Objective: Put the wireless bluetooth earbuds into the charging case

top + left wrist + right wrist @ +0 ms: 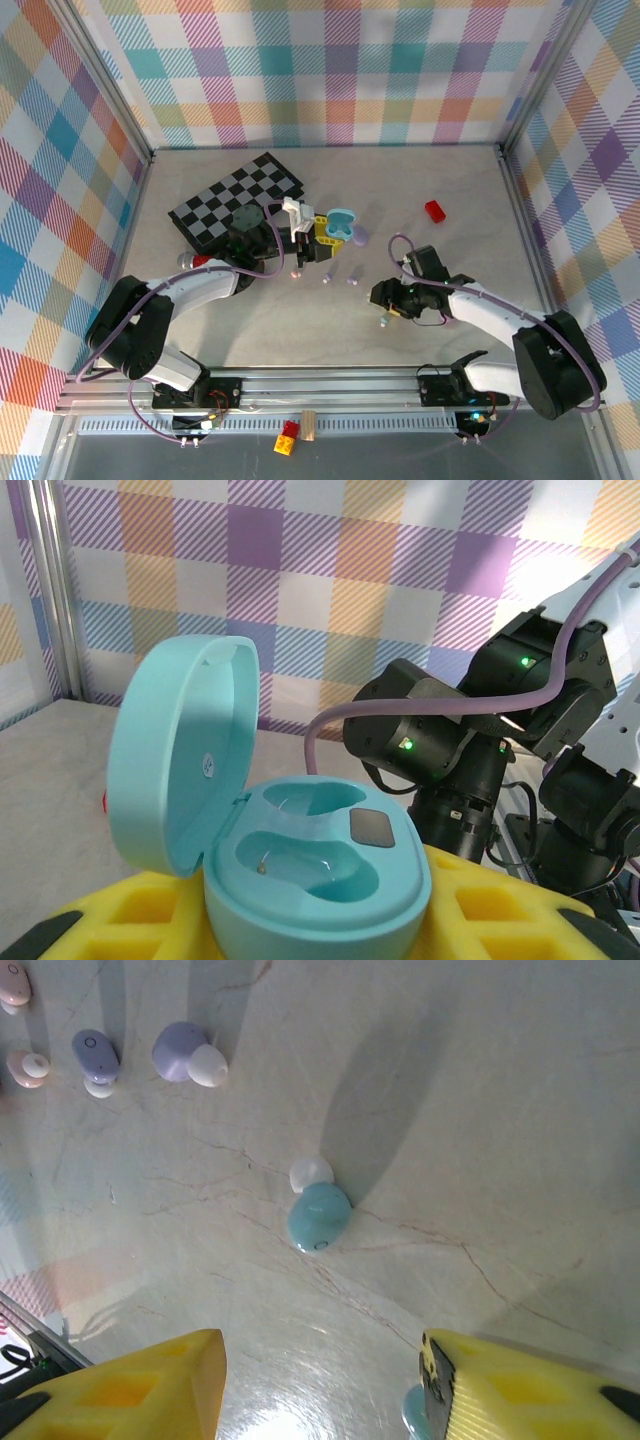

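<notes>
My left gripper [318, 234] [320, 925] is shut on the teal charging case [330, 880] [343, 222], its yellow fingers [495, 905] on either side. The lid [178, 750] stands open and both wells are empty. My right gripper [320, 1375] [384, 302] hangs open low over the table. One teal earbud [319, 1216] with a white tip lies just ahead of its jaws. A second teal piece [412, 1412] peeks out beside the right finger [520, 1385]. Purple earbuds [95, 1055] [182, 1050] and pink earbuds [24, 1064] lie further off.
A checkerboard [238, 200] lies at the back left, behind the left gripper. A red block [435, 210] sits at the back right. Small earbuds [326, 279] [352, 280] dot the middle between the arms. Plaid walls enclose the table.
</notes>
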Robot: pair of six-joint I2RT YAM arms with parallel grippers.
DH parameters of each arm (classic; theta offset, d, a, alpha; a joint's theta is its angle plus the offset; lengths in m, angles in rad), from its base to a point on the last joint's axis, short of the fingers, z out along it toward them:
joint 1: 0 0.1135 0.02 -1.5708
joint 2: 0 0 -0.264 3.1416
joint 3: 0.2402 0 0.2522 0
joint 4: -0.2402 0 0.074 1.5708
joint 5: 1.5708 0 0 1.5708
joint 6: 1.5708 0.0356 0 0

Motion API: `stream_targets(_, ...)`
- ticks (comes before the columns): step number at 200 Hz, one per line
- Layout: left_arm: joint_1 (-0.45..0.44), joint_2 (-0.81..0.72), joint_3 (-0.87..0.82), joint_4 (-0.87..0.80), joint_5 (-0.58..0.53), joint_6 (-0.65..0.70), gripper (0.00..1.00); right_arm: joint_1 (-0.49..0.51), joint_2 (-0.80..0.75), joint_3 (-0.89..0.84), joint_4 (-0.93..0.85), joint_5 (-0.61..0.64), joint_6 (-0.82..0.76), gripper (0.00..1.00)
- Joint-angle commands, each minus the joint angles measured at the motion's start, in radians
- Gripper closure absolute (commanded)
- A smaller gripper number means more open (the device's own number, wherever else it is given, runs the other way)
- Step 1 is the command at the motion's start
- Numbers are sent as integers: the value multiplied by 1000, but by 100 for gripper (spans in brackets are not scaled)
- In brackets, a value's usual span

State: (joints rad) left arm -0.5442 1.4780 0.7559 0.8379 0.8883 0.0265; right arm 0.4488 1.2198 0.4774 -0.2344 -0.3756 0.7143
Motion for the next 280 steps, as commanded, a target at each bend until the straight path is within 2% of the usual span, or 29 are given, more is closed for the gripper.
stream_targets(1,10,-36,-3,13,18,20,61,7,-31,-36,-50,-10,-25,47)
stream_targets(74,10,-48,-5,1,18,24,61,27,2,-43,-33,-32,-40,47)
stream_targets(197,10,-53,-7,-9,17,32,61,44,28,-54,-11,-62,-41,60)
stream_targets(247,10,-58,-8,-14,16,35,61,45,50,-43,-18,-46,-44,61)
stream_targets(280,10,-58,-8,-14,16,36,61,45,60,-29,-51,-13,-45,67)
